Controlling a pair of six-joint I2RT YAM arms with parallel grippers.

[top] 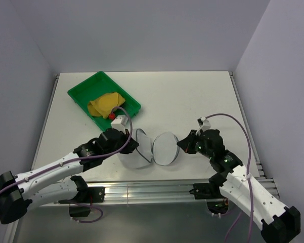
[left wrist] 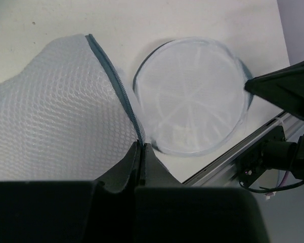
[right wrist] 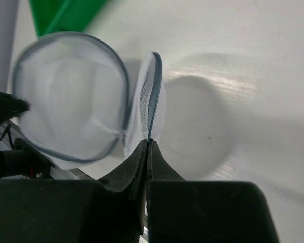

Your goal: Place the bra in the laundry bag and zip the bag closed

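Top external view: left gripper (top: 125, 146) and right gripper (top: 181, 144) are each pinching a zipper rim of the laundry bag (top: 153, 148) by the near edge. The bra (top: 105, 104) is lying in the green tray (top: 88, 87), far-left corner. The halves should be spread gently and evenly, without tearing the mesh.

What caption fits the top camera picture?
The left gripper and right gripper each pinch a half of the open laundry bag; the bra lies in the green tray.

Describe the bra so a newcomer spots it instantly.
On the table, find the green tray at far left. The bra is the crumpled mustard-yellow fabric inside it, unlike the white mesh laundry bag open toward the near edge.
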